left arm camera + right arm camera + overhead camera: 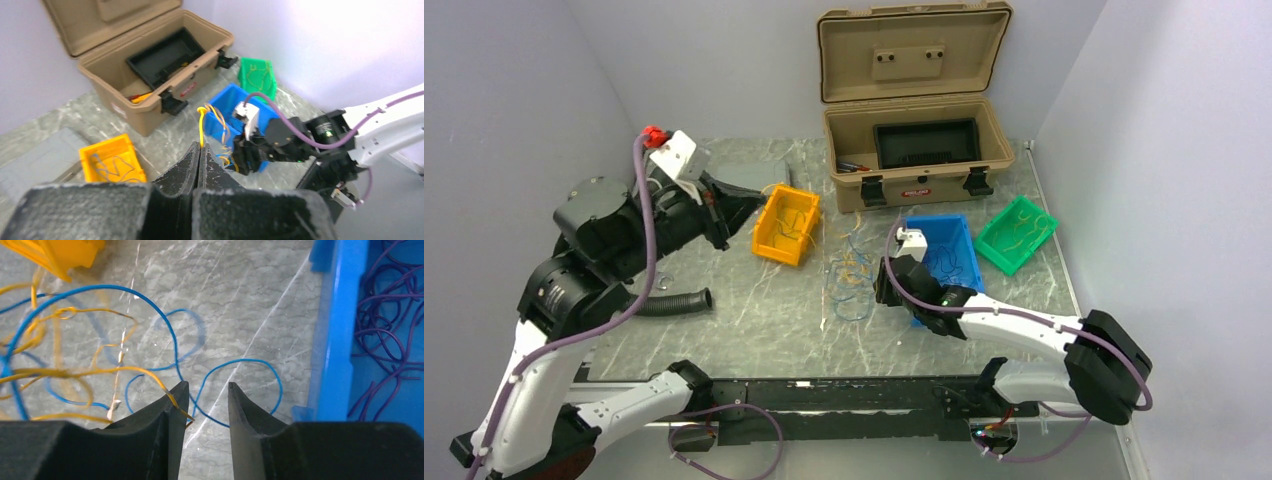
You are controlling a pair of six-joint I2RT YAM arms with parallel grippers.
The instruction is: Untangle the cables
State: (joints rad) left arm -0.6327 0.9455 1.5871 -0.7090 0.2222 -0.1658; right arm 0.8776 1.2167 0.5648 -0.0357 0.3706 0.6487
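Observation:
The cables (852,275), thin blue and yellow wires, lie tangled on the marbled table between the orange bin and the blue bin. My left gripper (200,146) is raised at the left, shut on one yellow wire (201,125) that runs from its tips toward the tangle. My right gripper (207,385) is low over the tangle's right edge, its jaws apart with a gap between them. A blue cable loop (220,371) on the table passes under that gap. A yellow wire end (172,399) rests against the left finger (172,412). From above, the right gripper (882,283) hovers at the edge of the tangle.
An open tan toolbox (914,150) stands at the back. The orange bin (786,225) holds a few wires, the blue bin (944,250) holds purple wires (385,335), and a green bin (1016,235) sits far right. A black corrugated hose (679,300) lies at the left.

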